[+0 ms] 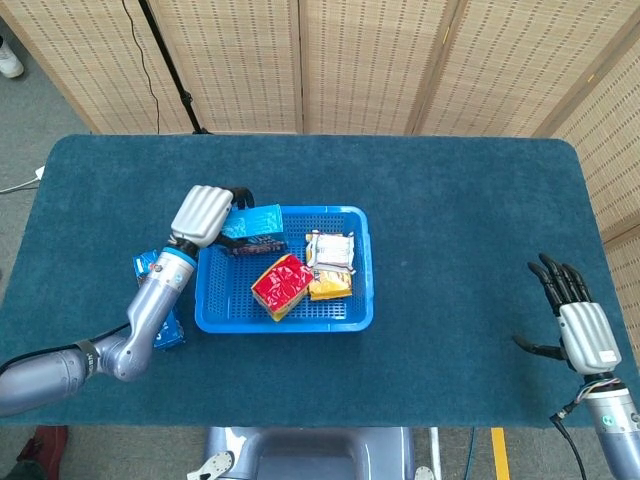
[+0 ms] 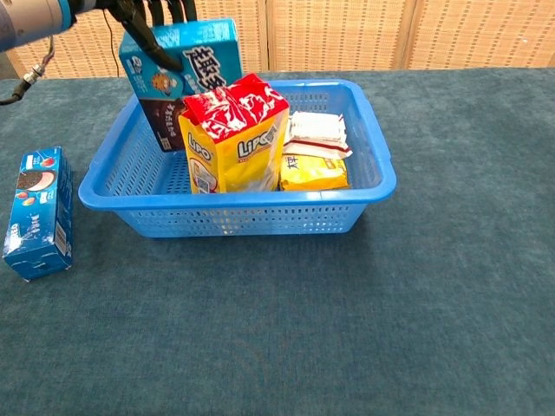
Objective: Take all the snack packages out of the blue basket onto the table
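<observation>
Right now the left hand (image 1: 203, 213) grips a blue box (image 2: 180, 80) at the basket's (image 1: 362, 268) far-left corner — fingers (image 2: 147, 39) wrapped over its top, the box tilted and raised above the rim. Inside the basket sit a red-and-yellow pack (image 2: 234, 134), a white pack (image 1: 330, 247) and a yellow pack (image 2: 312, 171), while a blue cookie box (image 2: 39, 212) lies on the table (image 1: 460, 230) just left of the basket. Far off near the table's right edge, the right hand (image 1: 580, 325) rests with fingers spread — holding nothing.
</observation>
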You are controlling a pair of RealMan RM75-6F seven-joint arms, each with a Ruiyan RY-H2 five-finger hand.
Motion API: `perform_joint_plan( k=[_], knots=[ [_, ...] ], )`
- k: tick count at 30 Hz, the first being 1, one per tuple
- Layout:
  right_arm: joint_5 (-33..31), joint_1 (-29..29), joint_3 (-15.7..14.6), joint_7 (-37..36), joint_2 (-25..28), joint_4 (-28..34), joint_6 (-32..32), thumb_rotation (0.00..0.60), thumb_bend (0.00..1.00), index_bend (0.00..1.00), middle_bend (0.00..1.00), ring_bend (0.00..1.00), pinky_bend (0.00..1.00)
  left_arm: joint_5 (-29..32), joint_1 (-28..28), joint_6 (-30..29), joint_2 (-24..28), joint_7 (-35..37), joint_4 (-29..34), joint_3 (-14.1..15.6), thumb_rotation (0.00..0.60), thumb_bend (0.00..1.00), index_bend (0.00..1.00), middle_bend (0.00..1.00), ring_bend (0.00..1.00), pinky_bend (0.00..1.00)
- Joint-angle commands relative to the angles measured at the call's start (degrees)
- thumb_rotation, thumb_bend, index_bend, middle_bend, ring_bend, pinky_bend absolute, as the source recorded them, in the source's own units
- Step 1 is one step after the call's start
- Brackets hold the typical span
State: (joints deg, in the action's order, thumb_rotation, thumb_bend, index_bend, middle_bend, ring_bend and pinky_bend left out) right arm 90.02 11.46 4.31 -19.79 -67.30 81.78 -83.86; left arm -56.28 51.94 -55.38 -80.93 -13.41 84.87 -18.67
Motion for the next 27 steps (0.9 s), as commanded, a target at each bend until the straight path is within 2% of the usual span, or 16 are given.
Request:
perform_joint_plan(
  k=[1, 6, 8, 10, 13, 17, 19, 21, 23, 27],
  knots=[
    [0.2, 0.0, -0.1, 0.1, 0.0, 0.2, -0.1, 0.600, 0.00, 0.00, 0.00, 0.00, 0.00, -4.5, -2.4, -3.8, 3.5, 3.7, 3.2, -1.3, 0.600, 0.28, 0.71, 0.59, 0.57, 0.58],
    [0.8, -0.2, -0.3, 0.5, 0.1, 0.6, -0.7, 0.600, 0.00, 0.00, 0.00, 0.00, 0.00, -10.2, -6.3, -10.9, 9.0, 7.9, 5.4, -2.9, 0.600, 0.29, 0.71, 0.59, 0.57, 0.58],
    [1.2, -0.3, -0.5, 0.7, 0.2, 0.9, -0.9, 0.600, 0.00, 0.00, 0.00, 0.00, 0.00, -10.0, -8.3, -12.2, 11.5, 8.9, 5.3, -3.1, 0.600, 0.29, 0.71, 0.59, 0.57, 0.58],
    [1.7, -0.3, -0.7, 1.1, 0.2, 1.1, -1.2, 0.600, 0.00, 0.00, 0.00, 0.00, 0.00, -7.2, -10.4, -12.1, 13.0, 11.7, 3.4, -3.6, 0.600, 0.29, 0.71, 0.59, 0.57, 0.58],
    [2.0, -0.3, -0.9, 1.6, 0.2, 1.2, -1.2, 0.600, 0.00, 0.00, 0.00, 0.00, 0.00, -5.9, -11.5, -10.3, 12.9, 15.0, -0.5, -3.1, 0.600, 0.29, 0.71, 0.59, 0.57, 0.58],
    [2.3, -0.1, -1.3, 2.9, 0.1, 1.0, -0.6, 0.600, 0.00, 0.00, 0.00, 0.00, 0.00, -4.3, -11.9, -9.3, 8.8, 17.2, -7.9, -2.2, 0.600, 0.28, 0.69, 0.58, 0.55, 0.57],
    [2.5, 0.2, -1.2, 3.1, 0.0, 0.8, -0.3, 0.600, 0.00, 0.00, 0.00, 0.00, 0.00, -4.2, -11.9, -6.7, 7.7, 19.2, -9.9, -1.3, 0.600, 0.24, 0.55, 0.43, 0.41, 0.47],
    [2.8, 0.5, -1.2, 3.0, -0.1, 0.3, -0.3, 0.600, 0.00, 0.00, 0.00, 0.00, 0.00, -4.1, -11.9, -3.3, 7.7, 21.3, -11.0, -0.5, 0.600, 0.13, 0.19, 0.11, 0.10, 0.18],
    [3.7, 1.1, -1.1, 3.2, 0.2, -0.4, -0.3, 0.600, 0.00, 0.00, 0.00, 0.00, 0.00, -4.2, -11.9, -1.2, 8.1, 22.6, -11.1, -0.1, 0.600, 0.07, 0.01, 0.00, 0.00, 0.02],
    [5.6, 2.5, -0.4, 3.0, 1.8, -0.3, -0.9, 0.600, 0.00, 0.00, 0.00, 0.00, 0.00, -6.0, -13.1, -3.1, 9.4, 24.4, -9.4, -0.4, 0.600, 0.02, 0.00, 0.00, 0.00, 0.00]
  ],
)
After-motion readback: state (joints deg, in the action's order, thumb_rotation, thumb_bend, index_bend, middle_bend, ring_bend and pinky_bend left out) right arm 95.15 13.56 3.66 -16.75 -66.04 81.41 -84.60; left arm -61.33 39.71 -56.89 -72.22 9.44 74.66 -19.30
